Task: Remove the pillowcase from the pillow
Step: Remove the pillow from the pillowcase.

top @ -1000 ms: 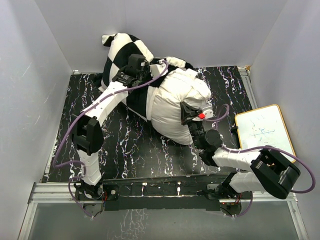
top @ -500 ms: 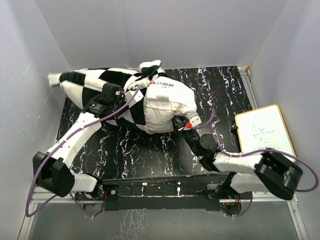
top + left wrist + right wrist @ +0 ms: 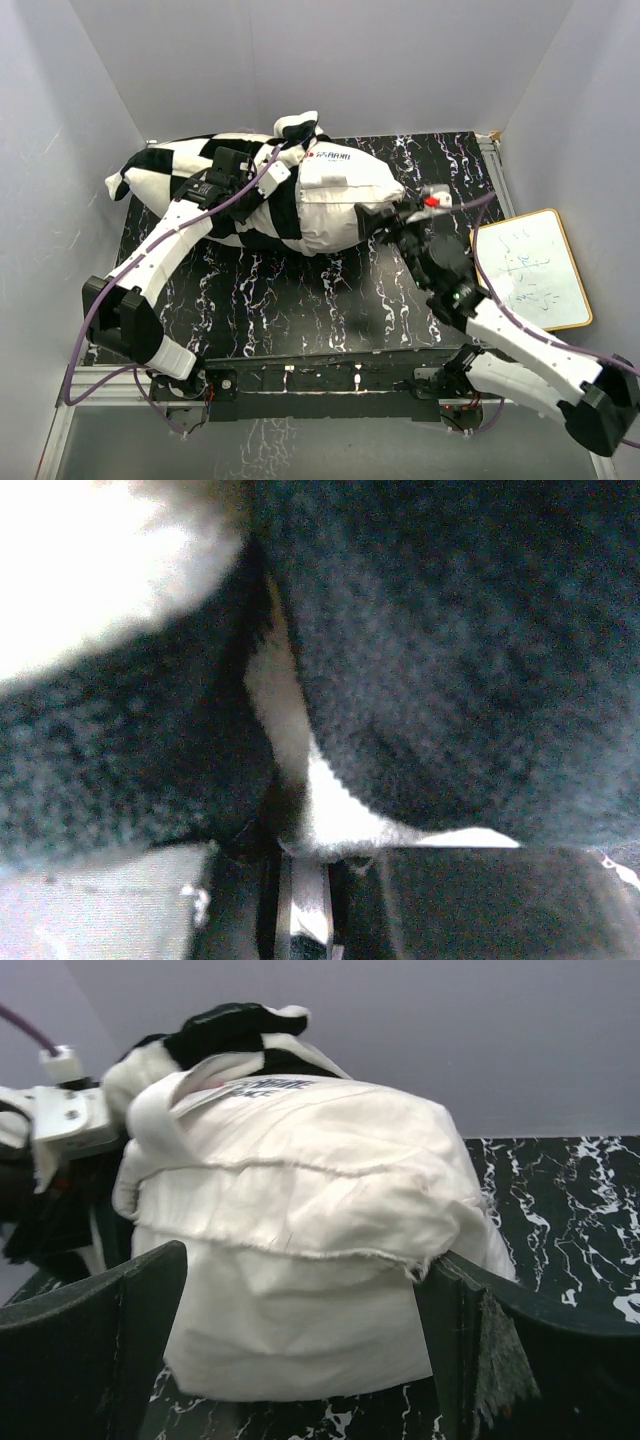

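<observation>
right gripper: jaws wide apart, gripping nothing. moving quickly at the 4 o'clock corner of the big plump off-white fabric pillow. in the wrist view, bare pillow end framed between the two dark fingers, close to both; contact not clear.

left gripper: pinched together on a fold of the plush black-and-white checkered pillowcase. wrist view filled with black and white plush right against the lens, fingertips hidden.

pillowcase on the pillow's 9 o'clock half only, bunched up, with a tuft of checkered fabric poking out at 12 o'clock. 3 o'clock half of the pillow bare, with a small printed label near its 12 o'clock edge.

pillow lying lengthwise, 9 to 3, on the black white-veined marble-look mat, in the mat's 12 o'clock half, near the plain pale back wall.

wood-framed whiteboard at 3 o'clock, off the mat's edge, well apart from the pillow. purple cables along both white arms.
</observation>
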Motion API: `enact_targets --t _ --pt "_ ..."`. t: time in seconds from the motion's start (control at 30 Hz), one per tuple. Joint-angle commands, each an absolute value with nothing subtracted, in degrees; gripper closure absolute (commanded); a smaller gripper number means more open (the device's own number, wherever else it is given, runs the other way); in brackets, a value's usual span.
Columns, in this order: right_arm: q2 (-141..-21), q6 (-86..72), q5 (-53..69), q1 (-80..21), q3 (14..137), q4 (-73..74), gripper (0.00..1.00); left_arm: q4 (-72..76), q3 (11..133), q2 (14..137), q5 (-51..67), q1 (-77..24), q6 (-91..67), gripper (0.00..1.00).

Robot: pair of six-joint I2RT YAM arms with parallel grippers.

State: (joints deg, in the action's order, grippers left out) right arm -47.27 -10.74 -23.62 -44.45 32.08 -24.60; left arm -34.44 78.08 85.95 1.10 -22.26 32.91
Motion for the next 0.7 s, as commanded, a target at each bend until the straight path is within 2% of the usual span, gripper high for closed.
enact_targets --t 0.0,0.07,0.17,0.27,0.37,0.43,0.67 --pt "-56.1 -14.5 -15.8 -35.8 40.7 -17.4 0.02 -36.2 79.3 86.7 2.0 -22.1 31.7 1.0" --pt "-59.8 -13.2 -11.6 -31.4 43.6 -18.4 0.02 -36.3 79.2 86.2 1.2 -22.0 32.9 1.0" --pt "-67.1 -15.9 9.3 -22.9 48.5 -18.7 0.02 -35.3 79.6 85.6 0.4 -21.4 34.8 1.0" --pt "-73.4 -17.3 26.1 -21.7 51.2 -21.8 0.02 -36.1 83.9 87.6 0.8 -20.0 34.8 1.0" --pt "-77.5 -25.8 41.3 -21.8 49.1 -35.7 0.02 -36.5 89.8 90.0 1.7 -18.6 34.7 1.0" --pt "-80.6 -29.7 45.3 -22.6 49.9 -42.7 0.02 -36.9 94.6 92.4 2.0 -18.3 34.6 1.0" --pt "-86.5 -25.5 41.7 -27.1 58.8 -36.8 0.02 -40.1 106.6 98.5 3.2 -18.3 33.5 1.0"
